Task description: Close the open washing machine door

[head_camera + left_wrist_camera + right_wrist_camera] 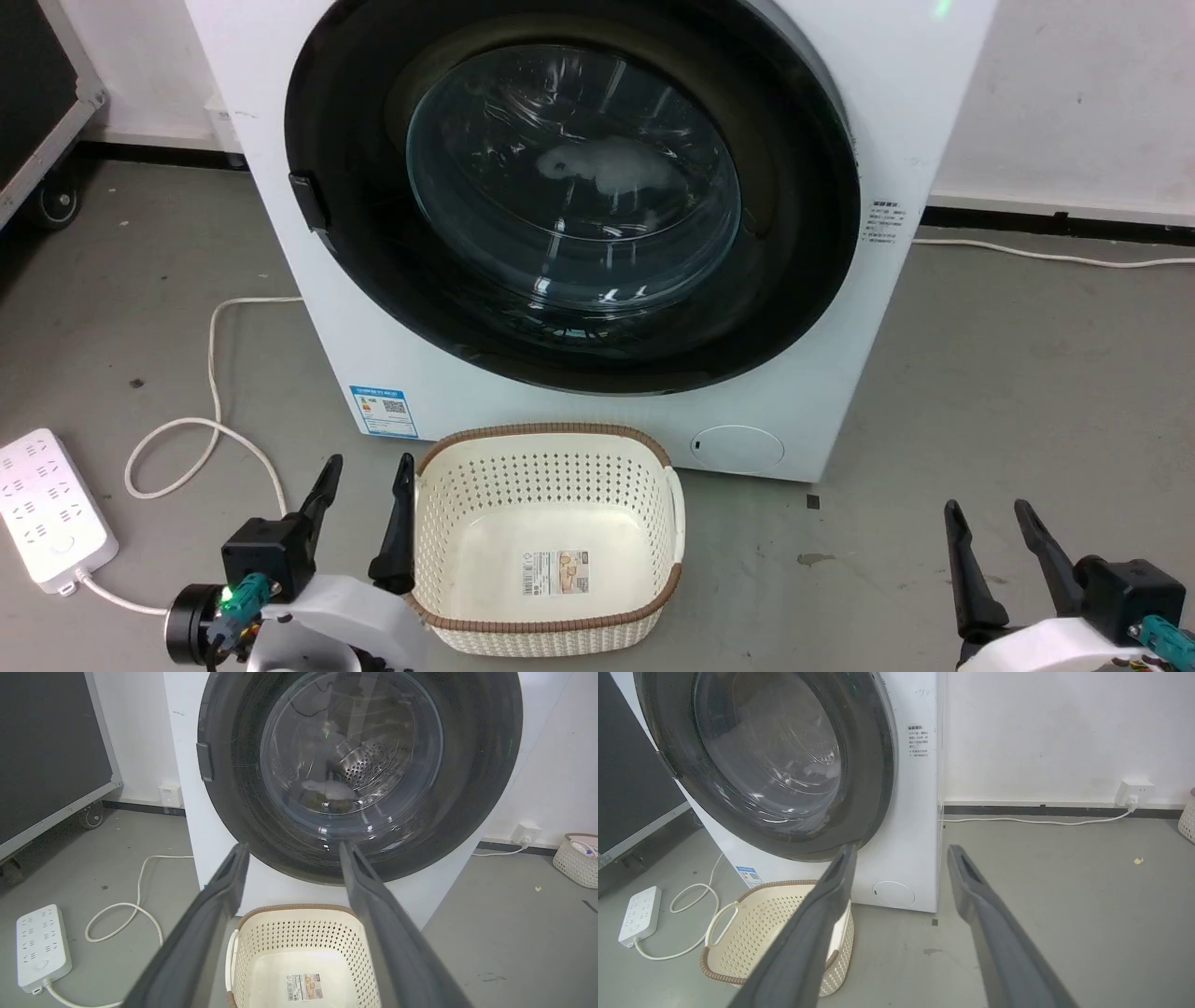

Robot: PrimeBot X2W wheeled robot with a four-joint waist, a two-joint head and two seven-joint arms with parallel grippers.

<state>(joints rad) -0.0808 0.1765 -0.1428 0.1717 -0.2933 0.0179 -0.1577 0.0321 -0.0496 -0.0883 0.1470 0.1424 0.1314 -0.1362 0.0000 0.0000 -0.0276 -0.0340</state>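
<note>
Grey concrete floor (980,392) in the foreground, scuffed and spotted. Low at left, left gripper (369,459), fingers spread wide, gripping nothing, inner finger just beside the rim of a cream basket (551,429); contact not clear. Low at right, right gripper (988,509), likewise wide apart and holding nothing, over the floor, well apart from the basket. Basket brown-trimmed, perforated, a sticker on its bottom, set close before the washer (896,112). Off to the left, white power strip (47,509) and a looping cord (215,373) on the floor.

Behind, washer: white, front-loading, blue label (383,411) at lower left of its front, round hatch (738,448) at lower right. Door (803,233) glossy black, large and round, lying flat against the washer's front, looking shut; latched or not, impossible to tell. Bulging clear window (574,243) at its centre, perforated steel drum and a pale shape visible through it. Small dark handle (308,201) on the door's left edge.

Farthest back, white wall (1074,93) with dark skirting, socket (1134,791) to the right, black wheeled case (37,112) at far left.
</note>
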